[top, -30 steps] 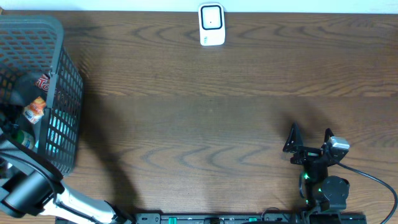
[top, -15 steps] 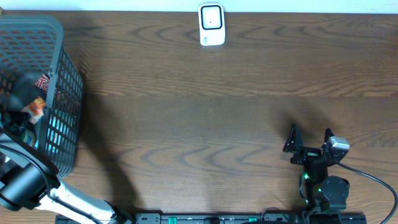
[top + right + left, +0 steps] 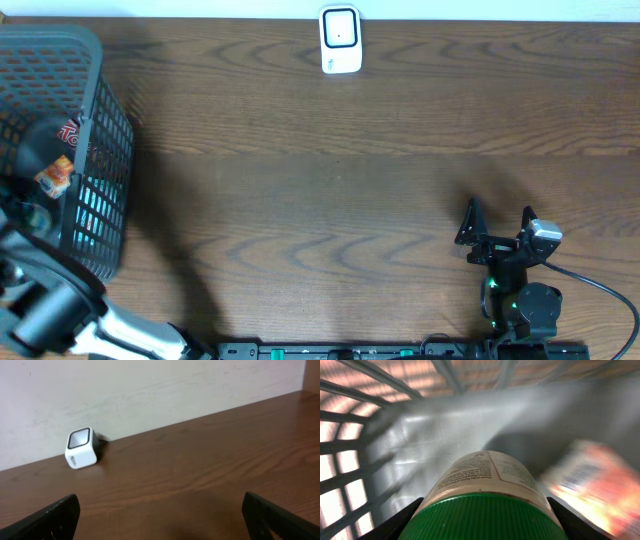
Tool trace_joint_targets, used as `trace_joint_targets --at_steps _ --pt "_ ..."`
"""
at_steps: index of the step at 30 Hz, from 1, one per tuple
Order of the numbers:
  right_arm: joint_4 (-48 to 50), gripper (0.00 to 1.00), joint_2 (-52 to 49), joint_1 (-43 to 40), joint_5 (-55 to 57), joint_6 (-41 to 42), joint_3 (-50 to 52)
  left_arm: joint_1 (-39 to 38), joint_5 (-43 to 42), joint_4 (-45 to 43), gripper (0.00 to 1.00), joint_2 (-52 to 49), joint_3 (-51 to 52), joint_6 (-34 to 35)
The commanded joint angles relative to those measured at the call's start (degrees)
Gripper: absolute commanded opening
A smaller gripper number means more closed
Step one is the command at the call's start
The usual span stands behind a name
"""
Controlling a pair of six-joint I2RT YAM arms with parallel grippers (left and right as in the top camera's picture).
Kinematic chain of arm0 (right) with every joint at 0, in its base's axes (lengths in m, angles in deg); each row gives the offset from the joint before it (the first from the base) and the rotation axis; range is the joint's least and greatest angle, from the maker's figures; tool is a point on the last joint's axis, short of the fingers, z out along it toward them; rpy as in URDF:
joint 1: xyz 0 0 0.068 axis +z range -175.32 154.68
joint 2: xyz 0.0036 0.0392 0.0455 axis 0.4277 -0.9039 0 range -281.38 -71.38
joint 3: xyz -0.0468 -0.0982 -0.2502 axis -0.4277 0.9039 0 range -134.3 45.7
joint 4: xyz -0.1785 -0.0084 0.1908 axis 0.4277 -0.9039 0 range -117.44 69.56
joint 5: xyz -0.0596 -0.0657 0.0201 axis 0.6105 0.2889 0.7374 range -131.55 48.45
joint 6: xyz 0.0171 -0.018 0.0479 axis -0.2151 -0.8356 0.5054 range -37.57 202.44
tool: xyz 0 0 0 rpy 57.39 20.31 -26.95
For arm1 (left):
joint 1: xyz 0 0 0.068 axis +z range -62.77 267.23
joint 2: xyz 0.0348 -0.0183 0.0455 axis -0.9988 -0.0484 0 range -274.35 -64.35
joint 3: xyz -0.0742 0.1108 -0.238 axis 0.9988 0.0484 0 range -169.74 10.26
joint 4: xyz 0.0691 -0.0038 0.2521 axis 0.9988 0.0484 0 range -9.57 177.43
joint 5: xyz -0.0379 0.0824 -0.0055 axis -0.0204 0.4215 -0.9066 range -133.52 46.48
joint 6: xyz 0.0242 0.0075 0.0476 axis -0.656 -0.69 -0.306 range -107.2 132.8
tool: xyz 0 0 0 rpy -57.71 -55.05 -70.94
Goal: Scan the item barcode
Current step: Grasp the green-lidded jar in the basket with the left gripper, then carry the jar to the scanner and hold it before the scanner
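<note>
Left arm is reaching down into the grey mesh basket (image 3: 104,135) at the left end of the surface (image 3: 330,180). Left claw (image 3: 485,516) sits directly over the green-capped bottle (image 3: 487,472), one finger either side of the cap (image 3: 485,525). The fingers look to be at or against the cap's rim, and have closed on it in a grip. The bottle's long axis runs straight away from the claw, cap nearest and white printed label beyond, so any lift is along that axis, cap end first. An orange packet (image 3: 590,485) lies just beside the bottle on its right, blurred. The barcode scanner (image 3: 340,40) stands at the far edge of the surface, well apart from the basket and to its right. Right claw (image 3: 498,225) hangs spread wide and empty over the near right of the surface, facing the scanner. The left arm is the nearer one to the bottle.
</note>
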Motion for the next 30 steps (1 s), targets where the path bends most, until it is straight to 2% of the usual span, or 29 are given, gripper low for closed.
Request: trace_joint_targets --at_steps 1,5,9,12,13,18,23,26,30 --pt "-0.2 0.99 0.3 0.3 -0.3 -0.5 0.0 0.3 -3.5 -0.1 0.59 12.3 -0.5 -0.3" --pt "-0.2 0.99 0.3 0.3 -0.3 -0.5 0.0 0.2 -9.2 -0.1 0.59 22.0 -0.5 -0.2" --pt "-0.2 0.99 0.3 0.3 -0.3 -0.5 0.0 -1.1 -20.9 -1.1 0.6 31.0 -0.5 0.3" --pt "-0.2 0.99 0.3 0.3 -0.3 -0.5 0.0 -5.3 -28.6 -2.1 0.59 35.8 -0.5 0.3" --pt "-0.2 0.99 0.3 0.3 -0.3 -0.5 0.0 -9.9 -29.9 -2.1 0.59 37.7 -0.5 0.3" --pt "-0.2 0.99 0.3 0.3 -0.3 -0.5 0.0 -28.5 -28.2 -1.9 0.6 38.1 -0.3 0.3" --pt "-0.2 0.99 0.3 0.3 -0.3 -0.5 0.0 -49.7 -15.2 -1.2 0.6 32.4 0.2 1.9" --pt "-0.2 0.99 0.3 0.3 -0.3 -0.5 0.0 -58.6 -10.6 -1.0 0.6 26.9 0.2 1.8" --pt "-0.2 0.99 0.3 0.3 -0.3 -0.4 0.0 -66.2 -9.6 -0.7 0.6 18.0 0.2 2.1"
